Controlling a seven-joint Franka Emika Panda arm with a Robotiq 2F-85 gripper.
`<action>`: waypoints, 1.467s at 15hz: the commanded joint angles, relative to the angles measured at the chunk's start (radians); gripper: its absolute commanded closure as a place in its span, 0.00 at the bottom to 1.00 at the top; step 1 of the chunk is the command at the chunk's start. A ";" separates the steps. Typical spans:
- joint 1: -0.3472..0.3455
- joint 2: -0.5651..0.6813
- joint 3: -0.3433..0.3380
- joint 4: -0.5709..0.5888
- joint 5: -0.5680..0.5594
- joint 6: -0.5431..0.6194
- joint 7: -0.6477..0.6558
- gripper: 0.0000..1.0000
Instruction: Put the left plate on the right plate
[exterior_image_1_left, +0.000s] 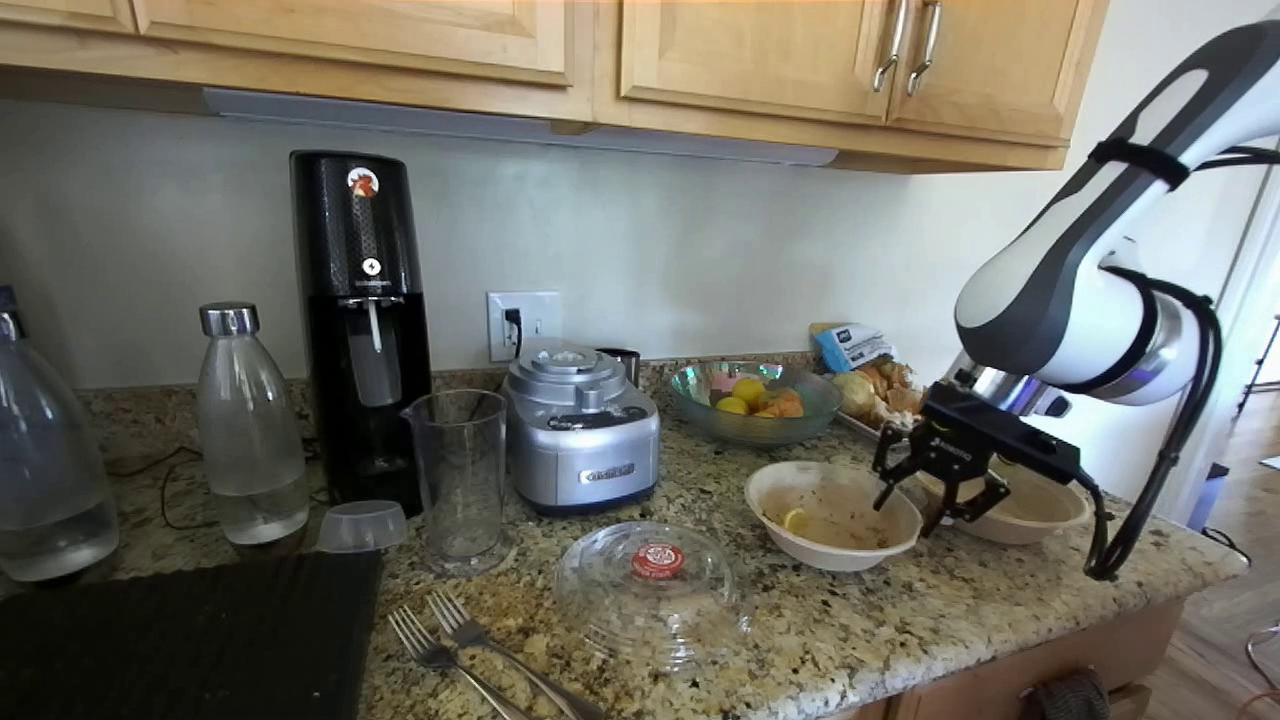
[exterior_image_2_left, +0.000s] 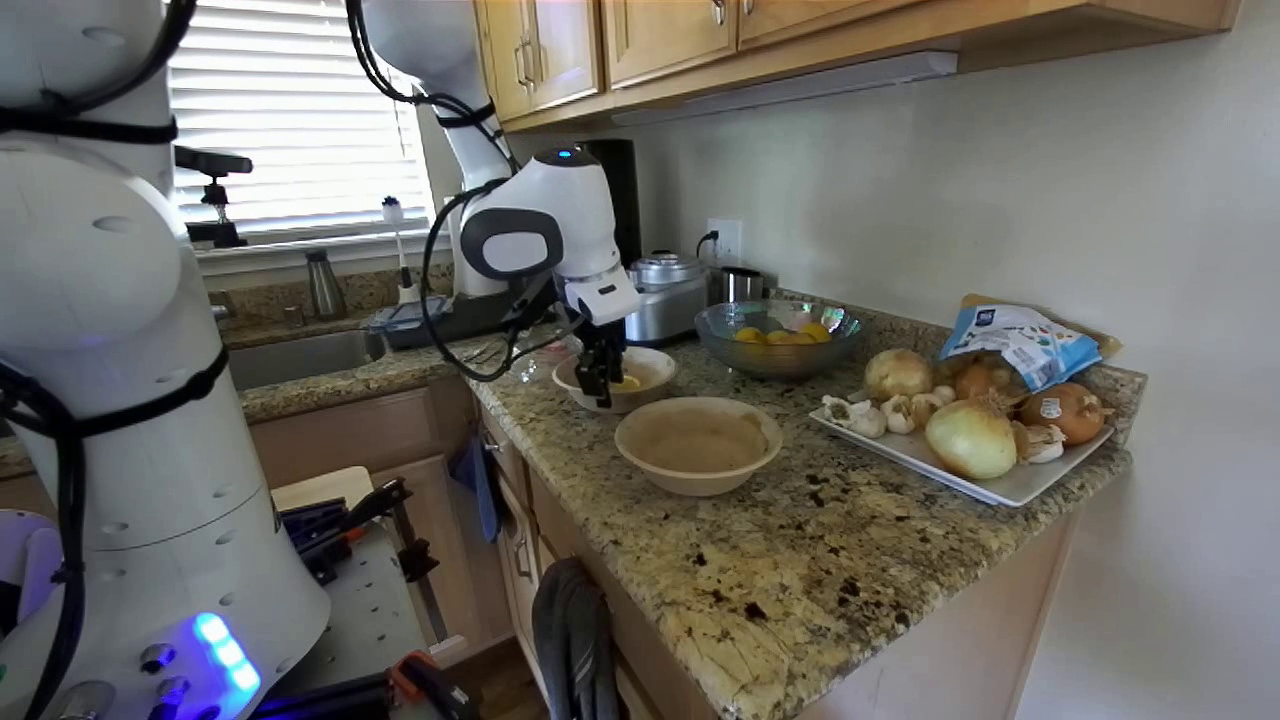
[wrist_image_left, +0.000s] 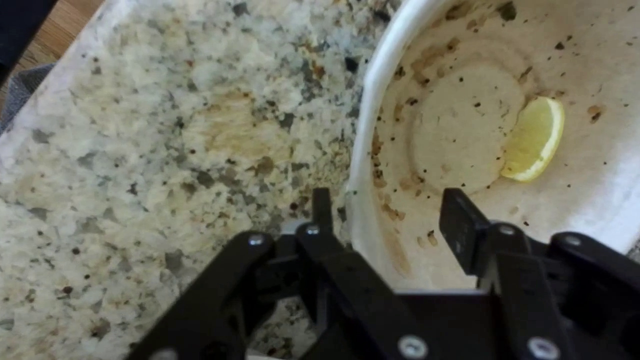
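The left plate (exterior_image_1_left: 835, 556) is a beige bowl with brown stains, dark specks and a lemon wedge (wrist_image_left: 535, 140) inside. It also shows in an exterior view (exterior_image_2_left: 658, 368) and in the wrist view (wrist_image_left: 367, 120). The right plate (exterior_image_1_left: 1045, 515) is a paler bowl beside it, nearer the counter's end in an exterior view (exterior_image_2_left: 700, 472). My gripper (exterior_image_1_left: 905, 514) is open, above the left plate's rim on the side facing the right plate. In the wrist view, the rim lies between the fingers (wrist_image_left: 387, 195), one outside and one over the inside. It also shows in an exterior view (exterior_image_2_left: 597, 390).
A glass fruit bowl (exterior_image_1_left: 760, 425) stands behind the left plate. A tray (exterior_image_2_left: 1010, 492) of onions and garlic lies at the back. A clear plastic lid (exterior_image_1_left: 640, 610), a food processor (exterior_image_1_left: 590, 455) and forks (exterior_image_1_left: 500, 660) are nearby. The counter's front edge (exterior_image_2_left: 640, 610) runs close.
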 joint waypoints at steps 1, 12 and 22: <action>-0.027 0.040 0.029 0.025 0.062 0.035 -0.054 0.71; -0.060 0.003 0.071 0.054 0.147 0.010 -0.155 0.94; -0.044 -0.182 0.042 -0.033 0.103 -0.011 -0.164 0.93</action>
